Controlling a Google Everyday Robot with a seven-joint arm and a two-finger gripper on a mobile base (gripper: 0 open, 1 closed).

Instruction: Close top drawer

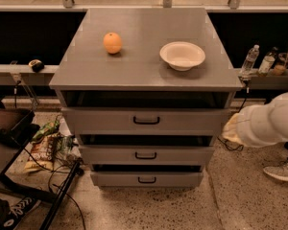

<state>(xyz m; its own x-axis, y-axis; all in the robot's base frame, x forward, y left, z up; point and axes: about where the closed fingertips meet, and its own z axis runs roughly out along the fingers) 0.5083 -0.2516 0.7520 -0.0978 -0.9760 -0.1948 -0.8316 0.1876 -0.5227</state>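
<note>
The grey cabinet (146, 75) has three drawers stacked in its front. The top drawer (105, 121) has the tallest front panel and a small black loop handle (146, 120). A dark gap shows between its upper edge and the cabinet top. My gripper (230, 128) is the tan tip of a white arm (269, 122) that comes in from the right edge. It sits just off the right end of the top drawer's front, level with that front and beside the cabinet's right corner.
An orange (112, 42) and a white bowl (182, 55) sit on the cabinet top. Two shorter drawers (146, 155) lie below. Bags and cables (48, 145) lie on the floor at left. Bottles (250, 59) stand on a ledge at right, and a shoe (281, 171) is on the floor.
</note>
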